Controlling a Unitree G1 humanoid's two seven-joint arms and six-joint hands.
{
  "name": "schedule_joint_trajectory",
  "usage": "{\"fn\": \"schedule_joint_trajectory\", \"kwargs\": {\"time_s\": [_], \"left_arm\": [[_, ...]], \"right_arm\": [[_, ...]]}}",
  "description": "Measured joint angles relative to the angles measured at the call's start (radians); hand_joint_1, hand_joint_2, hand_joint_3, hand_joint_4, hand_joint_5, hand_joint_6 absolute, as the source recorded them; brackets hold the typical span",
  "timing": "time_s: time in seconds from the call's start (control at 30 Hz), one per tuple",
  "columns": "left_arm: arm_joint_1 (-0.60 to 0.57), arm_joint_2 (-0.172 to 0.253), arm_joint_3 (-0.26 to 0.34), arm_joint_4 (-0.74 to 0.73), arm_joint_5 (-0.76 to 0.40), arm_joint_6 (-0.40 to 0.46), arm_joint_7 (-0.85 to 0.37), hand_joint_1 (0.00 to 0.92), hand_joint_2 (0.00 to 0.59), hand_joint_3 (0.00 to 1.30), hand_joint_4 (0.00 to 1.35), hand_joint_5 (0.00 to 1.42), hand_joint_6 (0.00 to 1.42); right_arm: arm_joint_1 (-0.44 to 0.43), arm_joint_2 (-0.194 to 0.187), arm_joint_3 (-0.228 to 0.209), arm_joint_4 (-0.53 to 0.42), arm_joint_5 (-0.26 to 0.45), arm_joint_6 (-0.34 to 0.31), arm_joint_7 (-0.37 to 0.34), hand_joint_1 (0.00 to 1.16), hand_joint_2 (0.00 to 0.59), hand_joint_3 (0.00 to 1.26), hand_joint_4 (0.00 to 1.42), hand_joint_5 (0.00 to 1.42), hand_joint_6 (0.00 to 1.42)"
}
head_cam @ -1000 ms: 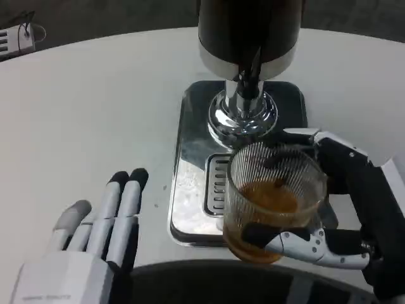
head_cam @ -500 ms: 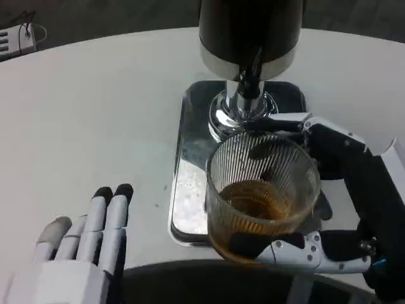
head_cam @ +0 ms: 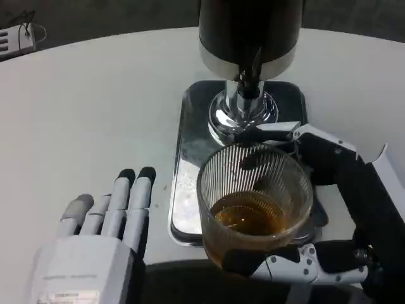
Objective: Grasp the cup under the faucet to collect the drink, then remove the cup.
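Cup (head_cam: 255, 201) of amber drink gripped by right hand (head_cam: 329, 209) over steel tray (head_cam: 190, 158), left hand (head_cam: 104, 237) open, fingers released

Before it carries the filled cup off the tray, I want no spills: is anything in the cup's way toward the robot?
Nothing visible blocks it. The right hand holds the cup above the near edge of the metal tray, already clear of the faucet. The left hand is held open above the table, apart from the cup.

The cup (head_cam: 254, 199) is clear ribbed glass, upright, partly filled with amber drink. It sits over the front edge of the steel tray (head_cam: 190, 158), in front of the faucet (head_cam: 248, 69).
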Motion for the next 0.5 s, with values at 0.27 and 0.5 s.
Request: {"fn": "schedule_joint_trajectory", "kwargs": {"time_s": [0.27,0.5], "left_arm": [[-0.042,0.032,0.013,0.026,-0.009,0.009,-0.011,0.0,0.038,0.0,0.0,0.15,0.1],[-0.049,0.038,-0.009,0.038,-0.009,0.009,-0.017,0.0,0.042,0.0,0.0,0.15,0.09]], "right_arm": [[-0.015,-0.004,0.001,0.017,-0.001,-0.018,0.013,1.16,0.079,0.78,0.93,1.15,1.42],[-0.021,-0.012,0.001,0.027,-0.001,-0.027,0.021,1.16,0.085,0.78,0.93,1.14,1.42]]}}
